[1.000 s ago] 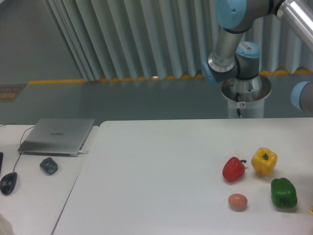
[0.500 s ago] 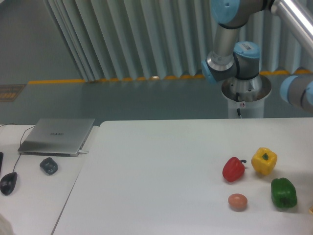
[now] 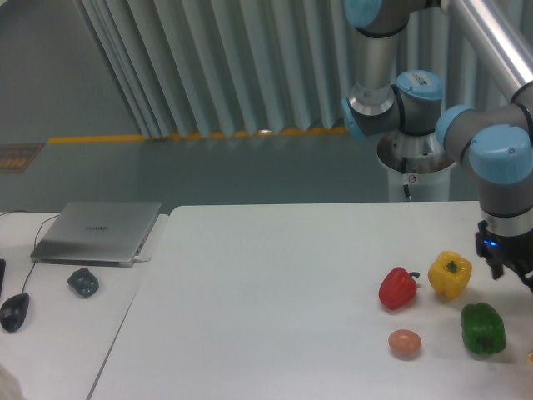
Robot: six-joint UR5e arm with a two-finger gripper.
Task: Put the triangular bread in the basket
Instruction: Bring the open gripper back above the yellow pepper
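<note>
The triangular bread does not show as such in the camera view. Only a tiny yellowish sliver (image 3: pixel 530 358) sits at the right edge, and I cannot tell what it is. The basket is out of view. The arm's wrist (image 3: pixel 502 179) has come in at the far right, above the table. The dark gripper (image 3: pixel 508 260) hangs just right of the yellow pepper (image 3: pixel 450 273) and above the green pepper (image 3: pixel 484 327). The frame edge cuts off its fingers, so I cannot tell whether it is open or shut.
A red pepper (image 3: pixel 398 287) and a small brown egg (image 3: pixel 405 342) lie left of the gripper. The robot base (image 3: pixel 419 158) stands behind the table. On the left side table are a laptop (image 3: pixel 98 232), a dark small object (image 3: pixel 82 282) and a mouse (image 3: pixel 14 311).
The arm has swung in from the right. Its wrist and gripper now hang high over the table beside the yellow pepper. The peppers and egg have not moved.
</note>
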